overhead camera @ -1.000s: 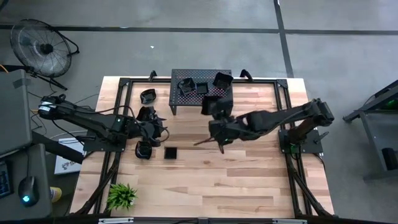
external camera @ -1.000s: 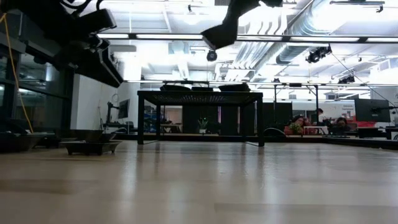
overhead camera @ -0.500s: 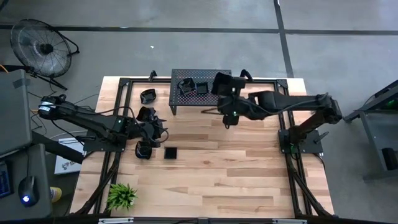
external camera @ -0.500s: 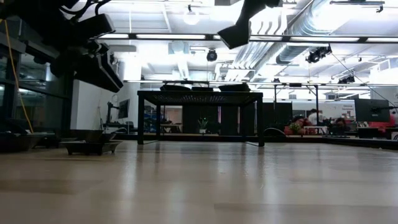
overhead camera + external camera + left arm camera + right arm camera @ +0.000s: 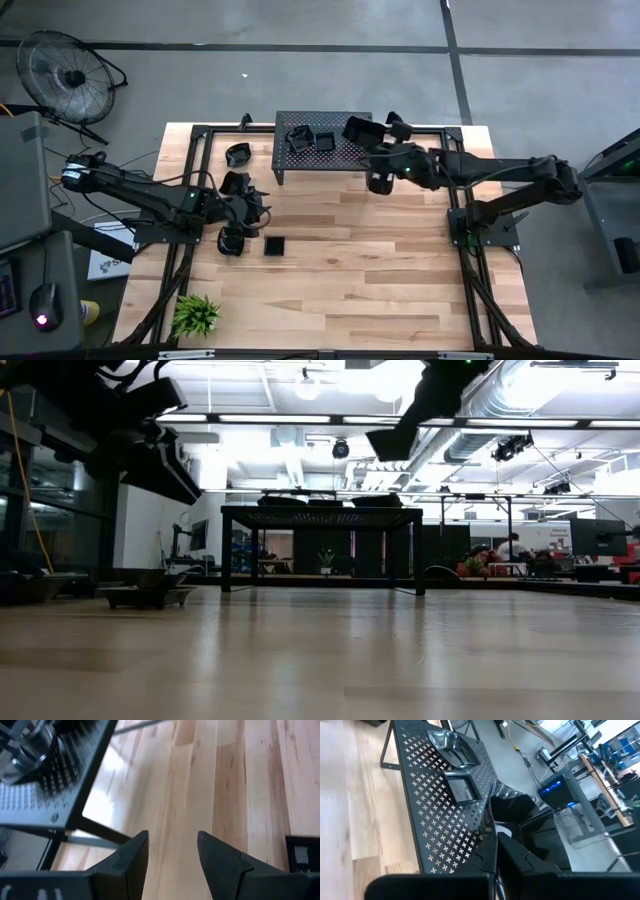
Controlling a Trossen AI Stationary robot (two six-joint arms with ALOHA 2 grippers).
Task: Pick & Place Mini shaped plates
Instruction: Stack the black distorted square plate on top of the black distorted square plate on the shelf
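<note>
1. Three mini shaped plates sit on the perforated black stand (image 5: 322, 146) at the table's far edge: a lobed plate (image 5: 451, 744), a small square plate (image 5: 462, 787) beside it, and a larger square plate (image 5: 359, 128) at the stand's right end.
2. The right gripper (image 5: 379, 182) hovers at the stand's right front corner; its fingers (image 5: 492, 854) are closed on the rim of a black plate, holding it.
3. More plates lie on the table's left side: one (image 5: 238, 154) left of the stand and a small square one (image 5: 274, 245) nearer the front.
4. The left gripper (image 5: 172, 851) hangs over bare wood with its fingers apart and empty.
5. A green plant (image 5: 196, 314) stands at the front-left corner.
</note>
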